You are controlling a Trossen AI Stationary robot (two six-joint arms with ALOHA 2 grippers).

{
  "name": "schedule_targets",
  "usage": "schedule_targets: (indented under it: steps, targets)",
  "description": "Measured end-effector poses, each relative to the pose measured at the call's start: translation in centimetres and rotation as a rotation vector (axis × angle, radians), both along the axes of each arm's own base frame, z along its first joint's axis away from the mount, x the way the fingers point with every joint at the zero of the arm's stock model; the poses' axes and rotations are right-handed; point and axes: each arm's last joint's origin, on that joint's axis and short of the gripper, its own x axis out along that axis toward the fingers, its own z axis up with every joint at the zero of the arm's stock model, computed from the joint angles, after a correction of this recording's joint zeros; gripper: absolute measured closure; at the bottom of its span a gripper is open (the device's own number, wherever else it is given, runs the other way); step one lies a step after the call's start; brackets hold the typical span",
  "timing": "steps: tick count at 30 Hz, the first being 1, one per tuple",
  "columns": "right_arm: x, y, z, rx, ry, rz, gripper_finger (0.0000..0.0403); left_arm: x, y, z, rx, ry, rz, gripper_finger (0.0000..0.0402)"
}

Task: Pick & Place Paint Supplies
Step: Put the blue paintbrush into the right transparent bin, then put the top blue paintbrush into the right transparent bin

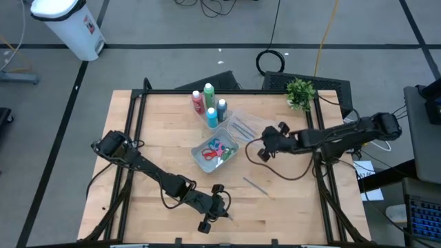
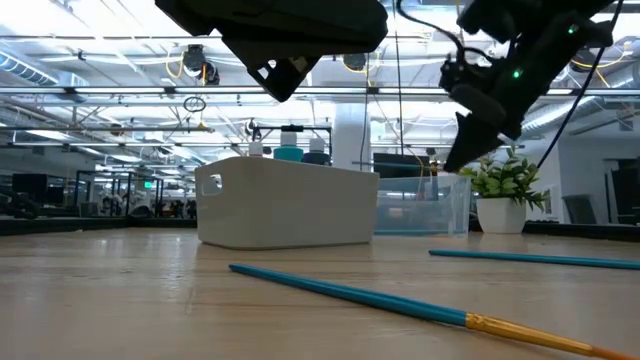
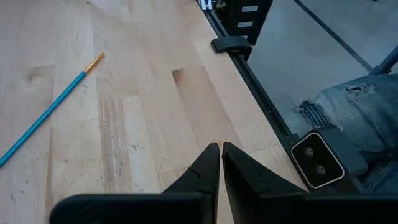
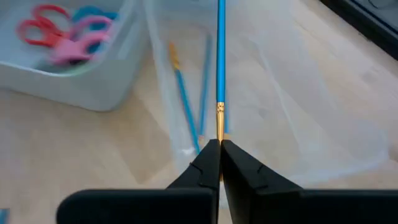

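My right gripper [image 4: 220, 144] hangs above the table's middle right [image 1: 263, 151], shut on a thin blue brush [image 4: 220, 56]. The brush reaches out over a clear tub [image 4: 267, 93] in which three more brushes [image 4: 186, 106] lie. My left gripper [image 3: 221, 146] waits shut over the table's near middle [image 1: 224, 207], holding nothing that I can make out. Two brushes [image 2: 380, 293] [image 2: 530, 258] lie flat on the wood. Scissors [image 4: 62, 37] lie in a white tub [image 1: 215, 153], and capped bottles [image 1: 209, 103] stand behind it. My right gripper pinches the brush between its two fingertips at the orange-gold end [image 4: 219, 127]. The fingers slant down from the table's right and lie along the brush. The blue handle runs straight on from the fingers, clear of the table, above the clear tub.
A small potted plant [image 1: 300, 93] stands at the far right corner. The low camera [image 3: 317, 165] sits at the table's near edge, with a person's jeans [image 3: 360, 112] just beyond it. Bare wood [image 1: 158, 158] lies on the table's left half.
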Motion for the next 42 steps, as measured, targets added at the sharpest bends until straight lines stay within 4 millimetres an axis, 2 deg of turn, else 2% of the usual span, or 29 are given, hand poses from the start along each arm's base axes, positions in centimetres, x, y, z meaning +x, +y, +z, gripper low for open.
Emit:
schedule_targets:
  steps: [8,11,19,24,26,30,36,39,42]
  targets:
    - [-0.1,-0.6,-0.2,0.066,0.027,0.009,0.0402,0.0,0.0,0.0,0.000,0.000,0.000,0.0376]
    - [0.0,-0.6,-0.2,0.065,0.015,0.007,0.0390,0.0,0.0,0.0,0.000,0.000,0.000,0.0376]
    - [0.0,-0.6,0.0,0.071,0.004,0.013,0.0306,0.0,0.0,0.0,0.000,0.000,0.000,0.0376]
    - [0.1,0.4,1.3,0.221,-0.106,0.183,0.0265,0.0,0.0,0.0,0.000,0.000,0.000,0.0376]
    - [0.6,1.9,2.2,0.269,-0.196,0.315,0.0259,0.0,0.0,0.0,0.000,0.000,0.000,0.0376]
    - [1.3,6.3,4.1,0.355,-0.412,0.628,0.0260,0.0,0.0,0.0,-0.002,-0.002,0.004,0.0376]
    - [0.5,13.9,7.1,0.266,-0.819,1.057,0.0265,0.1,0.1,0.1,-0.085,0.031,0.094,0.0376]
    - [-0.4,17.1,7.1,0.275,-0.939,1.164,0.0259,0.1,0.1,0.1,-0.097,0.036,0.102,0.0376]
    - [-0.8,18.9,6.6,0.232,-0.945,1.092,0.0243,0.1,0.1,0.1,-0.098,0.037,0.103,0.0375]
